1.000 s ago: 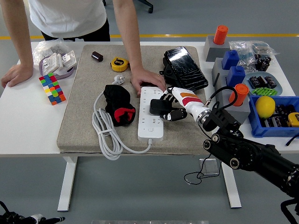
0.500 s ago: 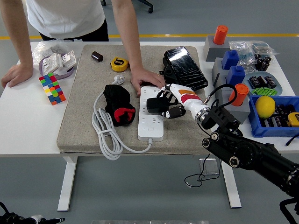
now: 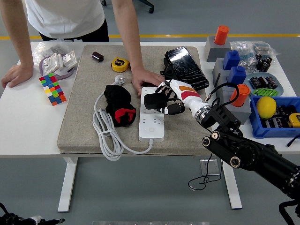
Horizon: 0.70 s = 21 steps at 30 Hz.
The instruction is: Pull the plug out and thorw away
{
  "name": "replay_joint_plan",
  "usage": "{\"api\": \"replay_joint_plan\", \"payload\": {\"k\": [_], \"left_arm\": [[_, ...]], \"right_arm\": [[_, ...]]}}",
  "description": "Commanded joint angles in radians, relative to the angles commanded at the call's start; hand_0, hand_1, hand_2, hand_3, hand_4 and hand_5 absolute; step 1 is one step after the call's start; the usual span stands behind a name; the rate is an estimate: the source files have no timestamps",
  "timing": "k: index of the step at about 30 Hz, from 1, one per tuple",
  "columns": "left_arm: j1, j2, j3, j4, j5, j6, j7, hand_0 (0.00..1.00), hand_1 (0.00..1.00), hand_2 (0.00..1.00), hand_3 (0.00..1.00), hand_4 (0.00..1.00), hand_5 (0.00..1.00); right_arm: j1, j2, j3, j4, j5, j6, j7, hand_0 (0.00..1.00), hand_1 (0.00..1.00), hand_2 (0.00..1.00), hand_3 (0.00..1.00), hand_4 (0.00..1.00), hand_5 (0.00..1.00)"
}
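Your right hand point(image 3: 165, 99) has its fingers curled around the black plug point(image 3: 152, 101), and over the last second it has carried the plug up and to the left, so the plug now hangs just above the white power strip point(image 3: 151, 114) and looks clear of its sockets. That suggests the pull is done or all but done, while the person's hand point(image 3: 146, 78) just beyond yours is pressing down the far end of the strip on the grey mat point(image 3: 84, 108). What remains for you is the throwing away, and nothing on the surface shows itself plainly as a bin.
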Motion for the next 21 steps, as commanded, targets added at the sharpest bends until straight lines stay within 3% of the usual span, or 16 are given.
{"api": "replay_joint_plan", "payload": {"k": [14, 15, 21], "left_arm": [[0.002, 0.001, 0.000, 0.003, -0.008, 0.002, -0.002, 0.531, 0.666, 0.694, 0.668, 0.839, 0.683], [0.003, 0.001, 0.000, 0.003, -0.008, 0.002, -0.002, 0.531, 0.666, 0.694, 0.667, 0.839, 0.683], [0.001, -0.002, 0.000, 0.001, -0.010, 0.002, -0.004, 0.531, 0.666, 0.694, 0.667, 0.839, 0.683]], "right_arm": [[-0.090, -0.072, 0.178, 0.070, -0.082, 0.035, -0.038, 0.318, 0.335, 0.426, 0.534, 0.888, 0.002], [-0.094, -0.075, 0.183, 0.072, -0.085, 0.039, -0.041, 0.335, 0.409, 0.448, 0.541, 0.885, 0.002], [-0.115, -0.087, 0.187, 0.071, -0.101, 0.066, -0.050, 0.335, 0.409, 0.448, 0.541, 0.885, 0.002]]}}
